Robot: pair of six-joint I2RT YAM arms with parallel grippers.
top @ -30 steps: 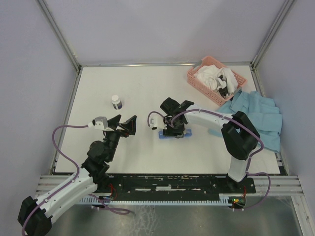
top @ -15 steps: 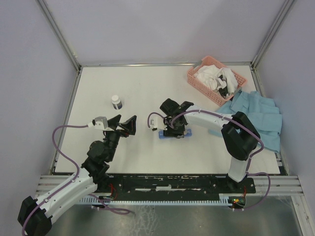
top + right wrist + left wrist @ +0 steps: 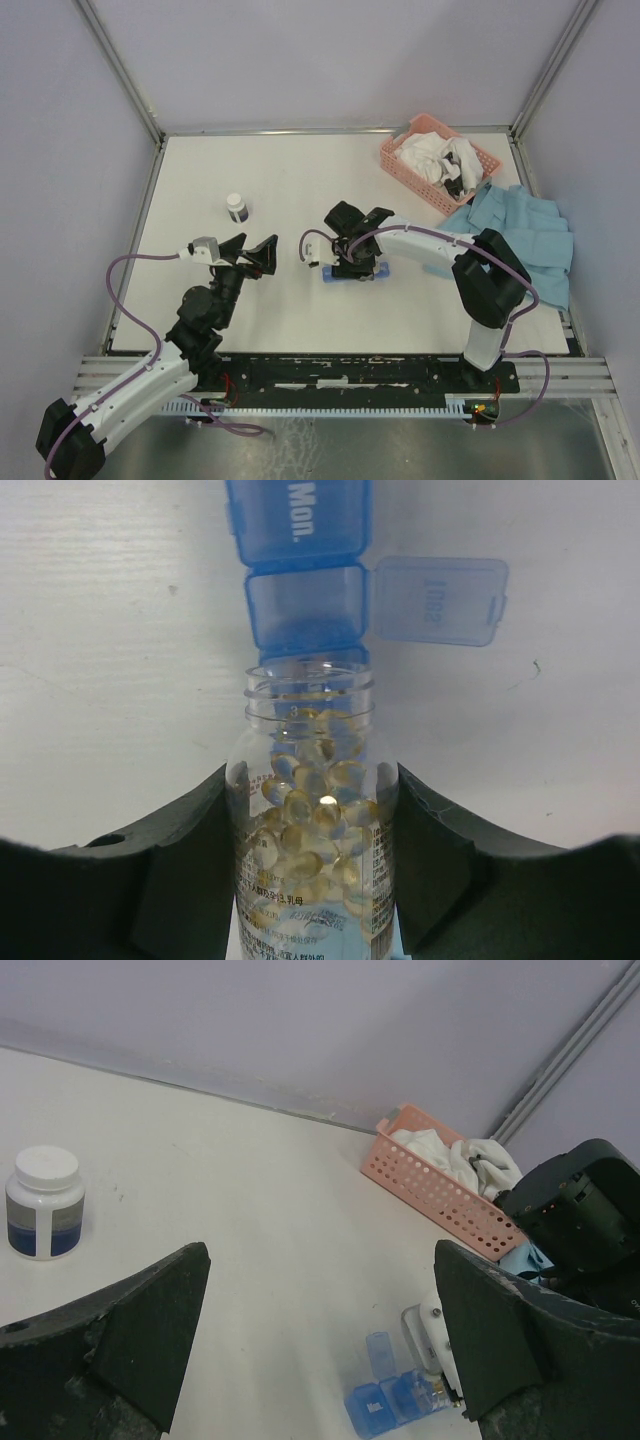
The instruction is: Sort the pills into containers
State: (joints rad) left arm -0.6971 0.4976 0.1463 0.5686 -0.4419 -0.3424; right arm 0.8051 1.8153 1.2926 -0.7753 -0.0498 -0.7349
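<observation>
Pills (image 3: 312, 825) lie in the bottle (image 3: 308, 692) gripped by right end effector (image 3: 310, 785).

In the right wrist view, the closed lid (image 3: 298, 515) at the top centre of the blue strip (image 3: 305, 610) reads "Mon." in pale letters. The open lid (image 3: 437, 600) at upper right bears a short word seen turned about, likely "Tue". The label (image 3: 300, 925) on the bottle (image 3: 310, 780) at bottom centre carries fine print, partly Chinese characters, too small to read.
</observation>
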